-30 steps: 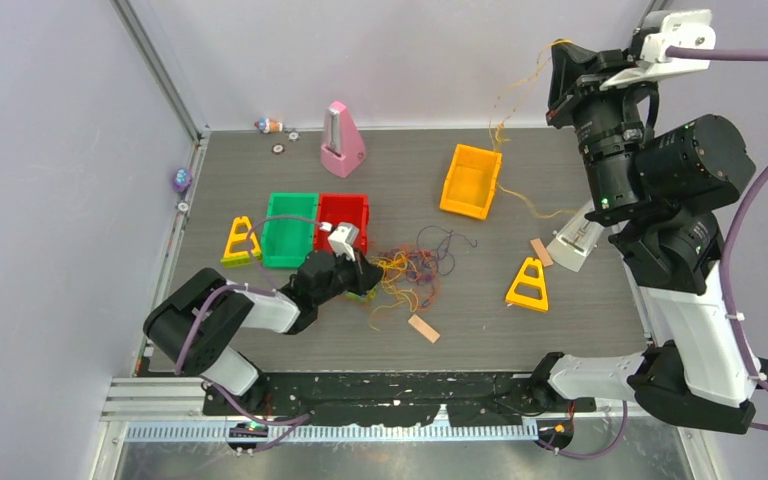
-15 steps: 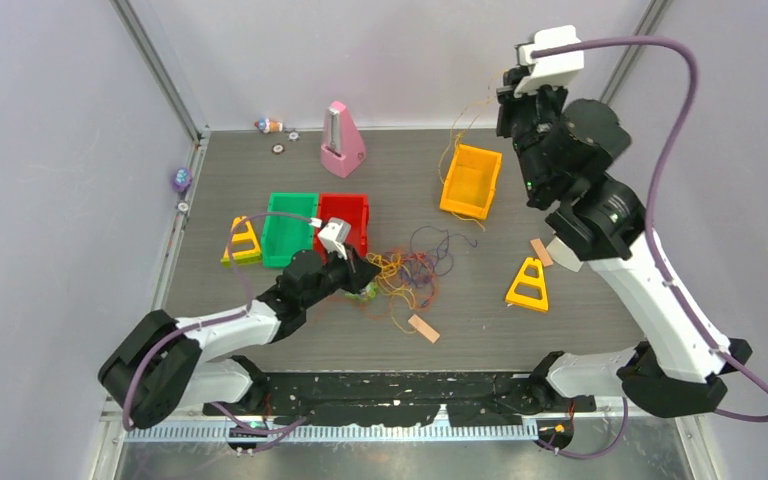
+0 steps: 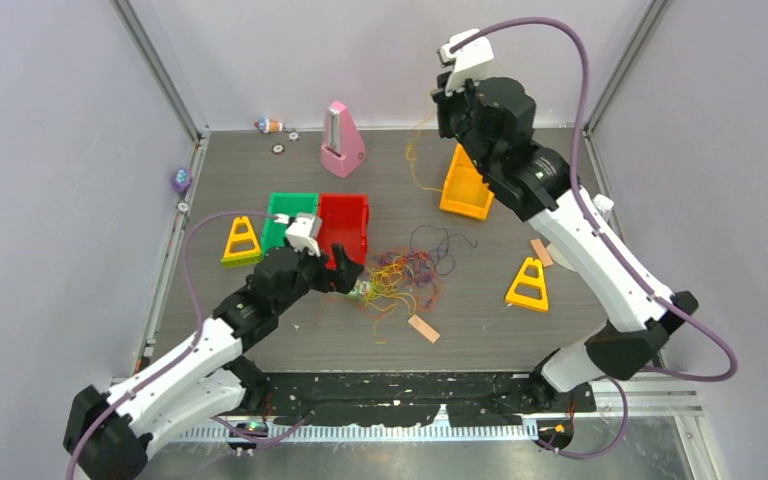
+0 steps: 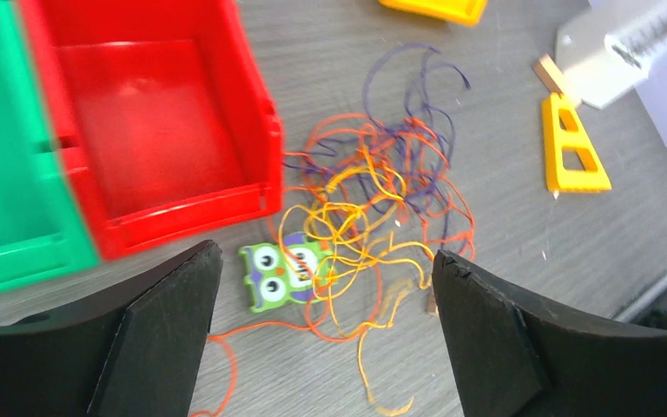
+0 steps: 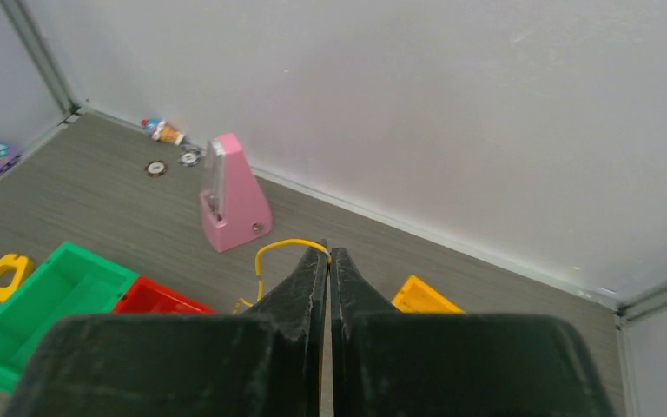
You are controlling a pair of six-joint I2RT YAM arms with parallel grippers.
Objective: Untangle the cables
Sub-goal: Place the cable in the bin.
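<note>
1. The right gripper (image 5: pixel 328 254) is raised high over the far side of the table. Its two fingers are pressed flat together, with a yellow strand (image 5: pixel 280 244) pinched at the tips.
2. The strand loops away from the tips and hangs loose. In the overhead view its lower end dangles just left of the orange bin (image 3: pixel 470 180), well apart from the heap. It looks free of the other strands, though so fine a wire is hard to follow.
3. The left gripper (image 4: pixel 326 254) is rising over the table with its fingers spread wide, holding nothing. The tips are clear of the surface.
4. Between and just beyond those fingers lie the cables (image 4: pixel 382 195): orange, yellow and dark purple strands in a loose knot on the table, just beside the near corner of the red bin (image 4: pixel 156 139). A few yellow and orange strands cross a small green owl figure (image 4: pixel 269 276) at the near edge of the heap.
5. The step in hand is probably separating one strand from the bunch. The right arm holds the freed yellow strand aloft while the left draws up and away from the heap, open.
6. The next move likely calls for laying the yellow strand down well clear of the knot. The left fingers would then close on a single strand, or pin the heap, so the next pull does not drag the whole bunch or the owl along.
</note>
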